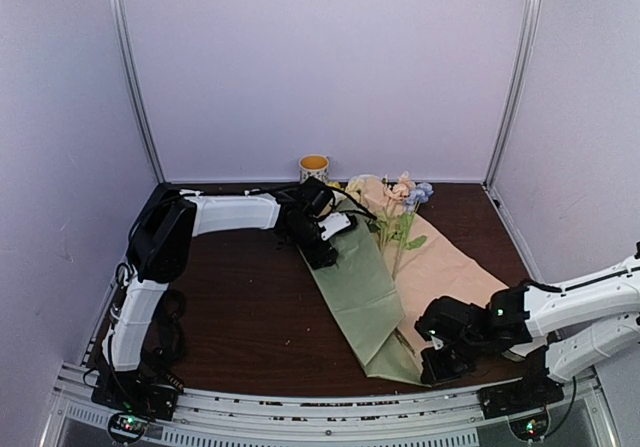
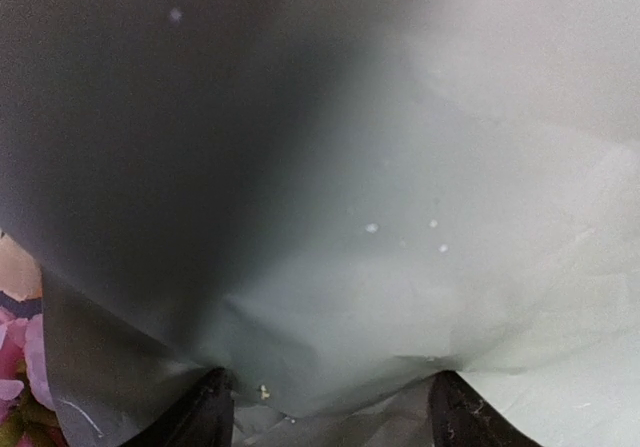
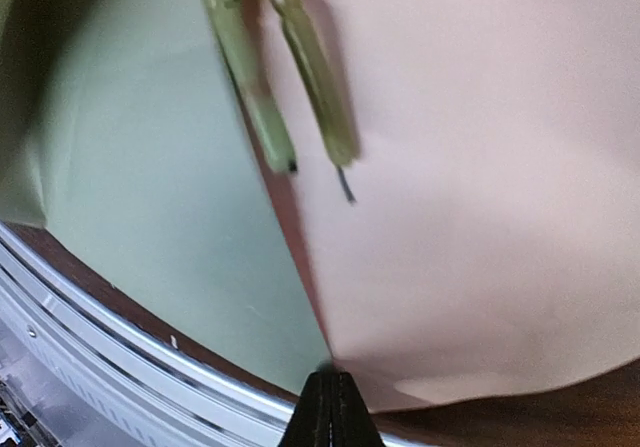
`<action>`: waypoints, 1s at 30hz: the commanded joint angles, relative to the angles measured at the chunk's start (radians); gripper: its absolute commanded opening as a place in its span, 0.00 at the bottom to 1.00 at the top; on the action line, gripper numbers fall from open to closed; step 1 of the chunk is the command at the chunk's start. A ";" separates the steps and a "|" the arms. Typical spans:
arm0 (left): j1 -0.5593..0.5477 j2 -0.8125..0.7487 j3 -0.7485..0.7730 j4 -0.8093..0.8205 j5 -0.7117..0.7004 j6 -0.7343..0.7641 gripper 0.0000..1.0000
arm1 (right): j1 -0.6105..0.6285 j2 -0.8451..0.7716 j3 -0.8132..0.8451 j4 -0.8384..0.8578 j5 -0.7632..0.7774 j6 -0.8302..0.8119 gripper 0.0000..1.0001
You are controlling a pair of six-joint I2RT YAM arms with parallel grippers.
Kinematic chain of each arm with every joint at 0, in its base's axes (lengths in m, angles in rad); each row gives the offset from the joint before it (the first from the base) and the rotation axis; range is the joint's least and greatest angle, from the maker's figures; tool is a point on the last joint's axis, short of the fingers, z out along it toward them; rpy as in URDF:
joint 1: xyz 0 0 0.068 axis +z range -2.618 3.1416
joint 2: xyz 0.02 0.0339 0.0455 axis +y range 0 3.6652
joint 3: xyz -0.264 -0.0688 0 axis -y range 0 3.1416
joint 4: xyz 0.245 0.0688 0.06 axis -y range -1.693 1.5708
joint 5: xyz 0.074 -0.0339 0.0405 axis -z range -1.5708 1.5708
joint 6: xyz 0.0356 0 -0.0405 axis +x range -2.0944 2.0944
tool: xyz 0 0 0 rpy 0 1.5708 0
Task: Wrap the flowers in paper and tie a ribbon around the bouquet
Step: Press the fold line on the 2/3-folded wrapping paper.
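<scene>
The right gripper (image 1: 441, 365), at the lower right of the overhead view, has its 2 fingers pressed together with no gap. Their tips nip the near edge of the paper (image 1: 365, 302), just where its sage-green flap meets its peach face. The left gripper (image 1: 324, 251), just below the middle of that view, stands wide open. Its wrist view shows 2 dark fingertips (image 2: 205, 412) well apart at the bottom of the frame, with the green sheet's edge lying between them, not clamped. The paper runs diagonally from upper centre to lower right across the dark brown table (image 1: 250, 307), with the green flap folded over its left half. The flowers (image 1: 405, 199) lie on the peach face, blooms at the upper end. In the right wrist view, 2 green stem ends lie along the line where green meets peach. A small cup (image 1: 314, 168) with a yellow inside stands by the back wall at upper centre. What it holds cannot be told.
</scene>
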 commanded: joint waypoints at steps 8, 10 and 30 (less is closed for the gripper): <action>0.006 0.030 0.010 -0.007 -0.021 0.009 0.71 | 0.052 0.027 0.244 0.057 -0.022 -0.218 0.03; 0.006 0.030 0.010 -0.008 -0.021 0.010 0.71 | 0.074 0.114 0.293 0.091 -0.035 -0.262 0.03; 0.012 0.030 0.013 -0.019 -0.014 0.014 0.71 | 0.078 0.356 0.247 0.032 0.042 -0.222 0.00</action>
